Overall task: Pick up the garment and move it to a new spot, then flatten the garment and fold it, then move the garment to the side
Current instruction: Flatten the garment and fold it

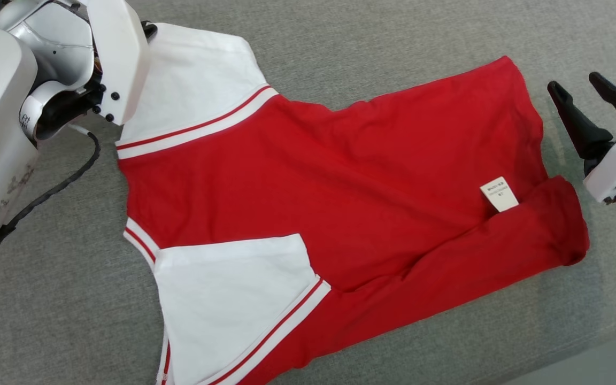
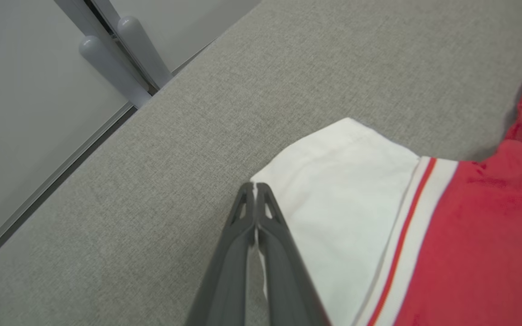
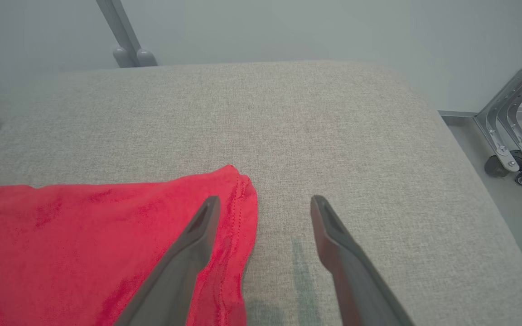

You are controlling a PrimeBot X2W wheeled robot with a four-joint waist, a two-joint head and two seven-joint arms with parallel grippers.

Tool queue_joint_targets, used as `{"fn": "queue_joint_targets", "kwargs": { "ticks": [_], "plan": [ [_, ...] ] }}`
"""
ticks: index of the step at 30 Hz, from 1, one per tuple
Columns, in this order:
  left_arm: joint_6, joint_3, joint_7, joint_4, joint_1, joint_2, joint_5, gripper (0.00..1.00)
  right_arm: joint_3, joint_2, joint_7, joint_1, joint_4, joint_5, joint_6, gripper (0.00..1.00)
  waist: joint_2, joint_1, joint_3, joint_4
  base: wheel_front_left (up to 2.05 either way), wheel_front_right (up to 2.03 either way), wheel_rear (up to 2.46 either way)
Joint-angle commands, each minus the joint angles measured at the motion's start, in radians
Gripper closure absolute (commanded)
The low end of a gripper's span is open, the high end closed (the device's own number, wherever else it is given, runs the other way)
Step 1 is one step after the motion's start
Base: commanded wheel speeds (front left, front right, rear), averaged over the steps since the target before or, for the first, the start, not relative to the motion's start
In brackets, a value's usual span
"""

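The red-and-white T-shirt point(image 1: 313, 187) lies spread across the grey padded tabletop point(image 1: 46, 321), white sleeves toward the robot's left, red hem toward its right. The lower part of the hem is folded over beside a white care label point(image 1: 499, 194).

Over at the far sleeve, the left gripper point(image 2: 255, 186) has its two fingers pressed together, tips right at the corner edge of the white cloth. Whether any fabric is pinched between them, I cannot tell.

On the other side, the right gripper point(image 1: 575, 83) stands spread wide with nothing in it, just off the hem. In the right wrist view, one finger hangs over the red corner and the other over bare tabletop.

There is plenty of open grey surface beyond the shirt and to the lower left. The table's edge cuts across the head view's bottom right corner. A black cable point(image 1: 56, 187) trails under the left arm.
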Motion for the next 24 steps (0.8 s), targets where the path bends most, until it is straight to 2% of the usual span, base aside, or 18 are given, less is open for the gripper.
{"fn": "queue_joint_targets", "kwargs": {
  "ticks": [1,8,17,20,22,24],
  "plan": [
    [-0.004,-0.002,0.000,-0.012,0.013,0.009,-0.001,1.00,0.010,-0.009,0.011,-0.028,0.020,-0.015,-0.002,0.00,0.0000,0.0000,0.002,0.020,0.00,0.00,0.00],
    [0.001,-0.015,0.013,-0.113,0.014,0.035,0.009,1.00,0.107,0.009,0.048,-0.172,0.185,-0.076,-0.002,0.00,0.0000,0.0000,0.015,0.069,0.00,0.00,0.00],
    [0.018,-0.018,0.030,-0.197,0.024,0.061,0.006,1.00,0.202,0.050,0.056,-0.276,0.357,-0.032,-0.002,0.00,0.0000,0.0000,0.027,0.092,0.00,0.00,0.00],
    [0.021,-0.019,0.027,-0.209,0.027,0.070,0.007,1.00,0.219,0.048,0.045,-0.298,0.391,-0.014,-0.002,0.09,0.0000,0.0000,0.029,0.097,0.00,0.00,0.00],
    [0.021,-0.020,0.027,-0.212,0.030,0.073,0.008,1.00,0.221,0.045,0.037,-0.306,0.401,-0.006,-0.002,0.09,0.0000,0.0000,0.029,0.098,0.00,0.00,0.00],
    [0.023,-0.021,0.025,-0.216,0.034,0.076,0.008,1.00,0.223,0.041,0.022,-0.321,0.411,0.010,-0.002,0.00,0.0000,0.0000,0.027,0.099,0.00,0.00,0.00]
  ]
}}
